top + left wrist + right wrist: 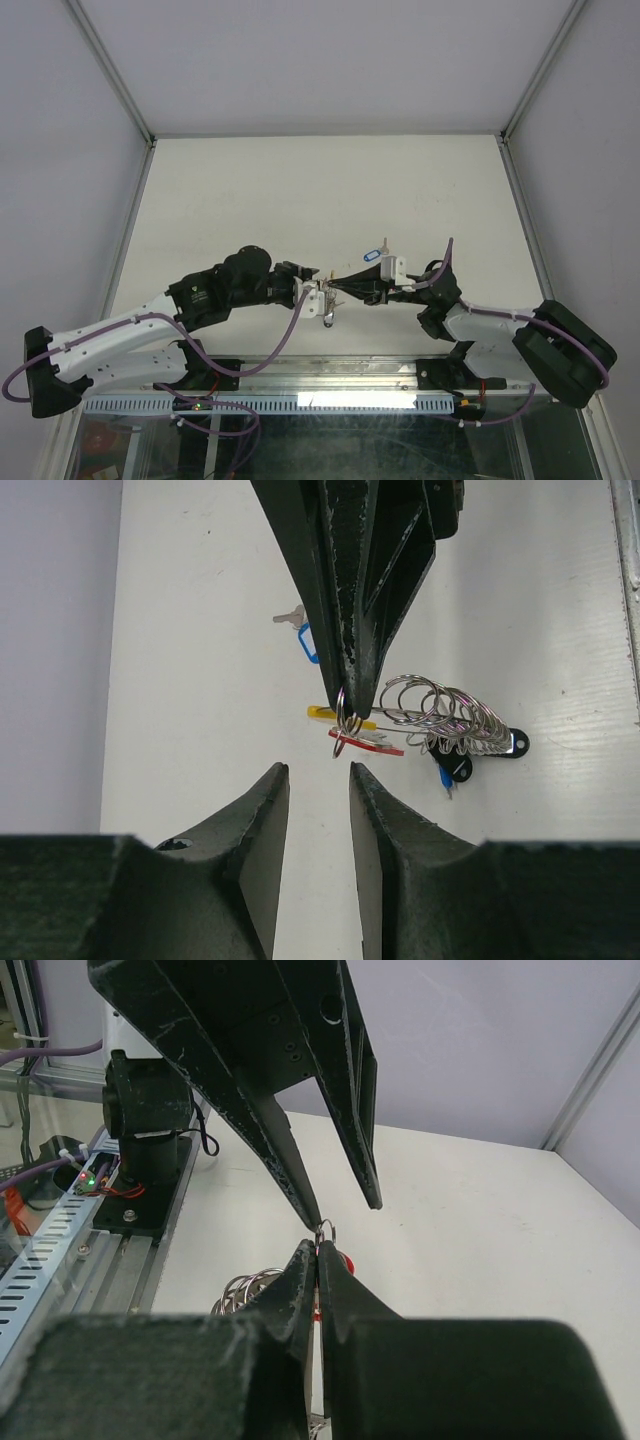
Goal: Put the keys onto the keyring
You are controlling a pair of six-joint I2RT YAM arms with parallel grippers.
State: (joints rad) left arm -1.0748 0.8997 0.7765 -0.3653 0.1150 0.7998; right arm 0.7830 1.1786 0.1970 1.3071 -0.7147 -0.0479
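Observation:
My right gripper (318,1248) is shut on the small split ring of a red-tagged key (366,743), held above the table. The keyring's yellow end (318,712) and thin wire meet at that pinch. Its silvery bunch of rings (440,716) hangs to one side with black-tagged keys (514,743). The bunch also shows in the right wrist view (238,1290). My left gripper (318,780) is open and empty, facing the right gripper (347,695) tip to tip. One of its fingertips (312,1215) is right by the small ring. A loose blue-tagged key (307,640) lies on the table.
In the top view both grippers, left (316,290) and right (339,290), meet at the table's near middle, with the keys (327,315) hanging under them. The blue tag (372,253) lies just behind the right gripper. A metal rail (330,375) runs along the near edge.

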